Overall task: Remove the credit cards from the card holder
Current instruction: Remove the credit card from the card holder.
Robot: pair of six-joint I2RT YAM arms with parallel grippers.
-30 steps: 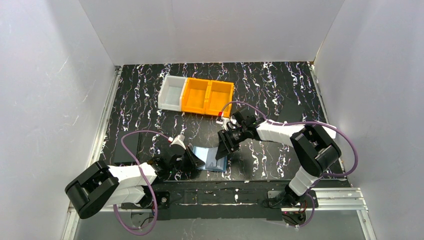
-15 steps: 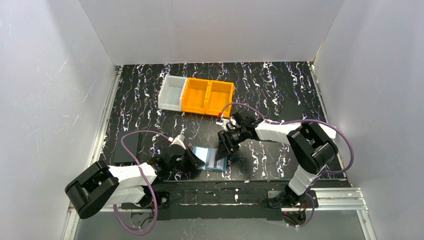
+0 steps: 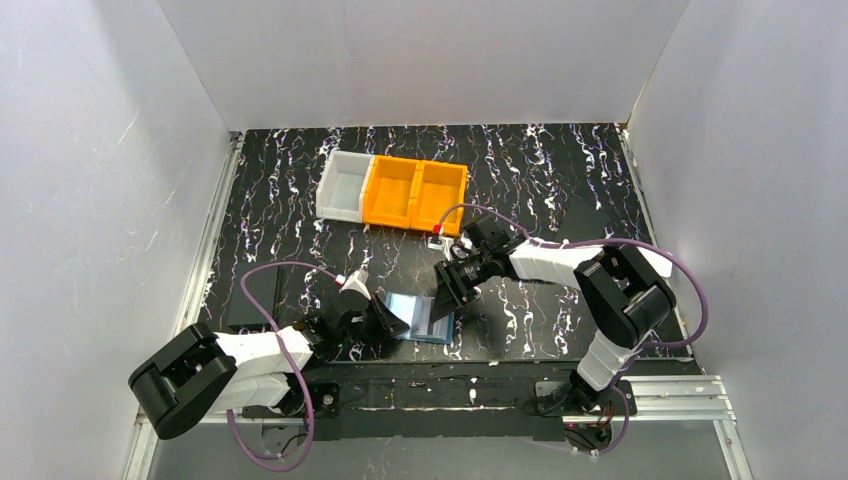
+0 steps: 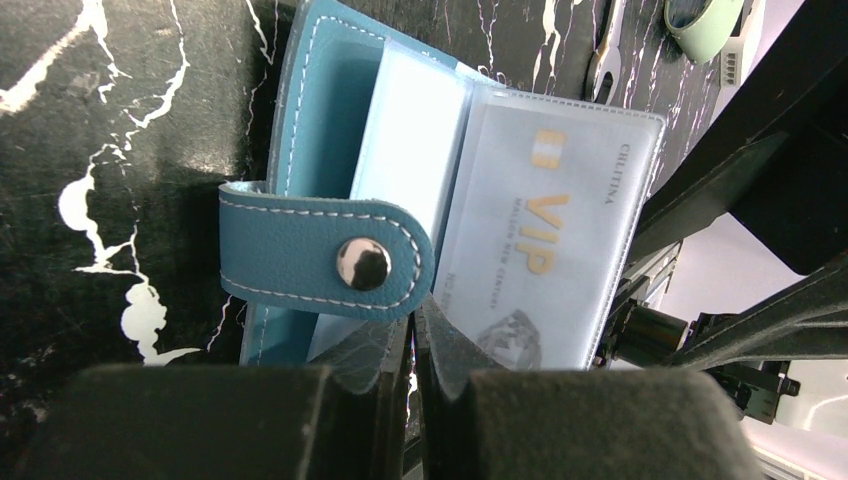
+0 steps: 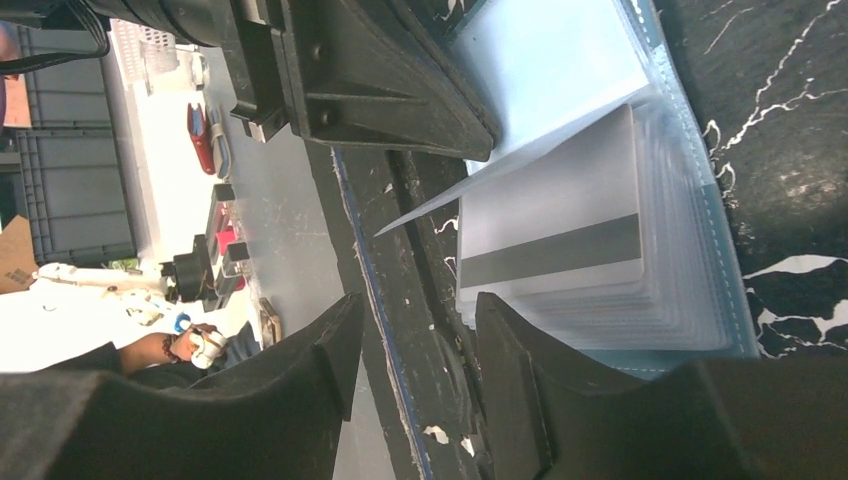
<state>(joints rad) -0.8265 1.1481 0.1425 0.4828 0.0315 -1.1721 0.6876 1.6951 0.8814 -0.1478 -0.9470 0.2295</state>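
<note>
**A:** Where is the card holder?

**B:** The card holder lies open on the worktop, close to the near edge and between the two arms. Its strap folds across the lighter blue lining, with the metal snap facing up.

**A:** And the credit cards?

**B:** Every one of the credit cards that I can see sits inside the clear sleeves. The right wrist view shows one with its dark stripe up, on top of a fanned stack of sleeves. The left wrist view shows a VIP card through its sleeve, to the right of the strap.

**A:** What is the left end effector doing?

**B:** The left end effector has its fingers pressed together at the holder's edge, just under the rounded tip of the strap. I cannot tell whether a thin sleeve is pinched between them.

**A:** The right one?

**B:** The right end effector has its fingers apart, with only the edge of the worktop showing in the gap. One finger stands just beside the edge of the sleeve stack. From above, it sits at the holder's right side, where a sleeve stands raised.

**A:** Anything else on the worktop?

**B:** A white bin and two orange bins touch in a row toward the far side, well apart from the holder.
</note>
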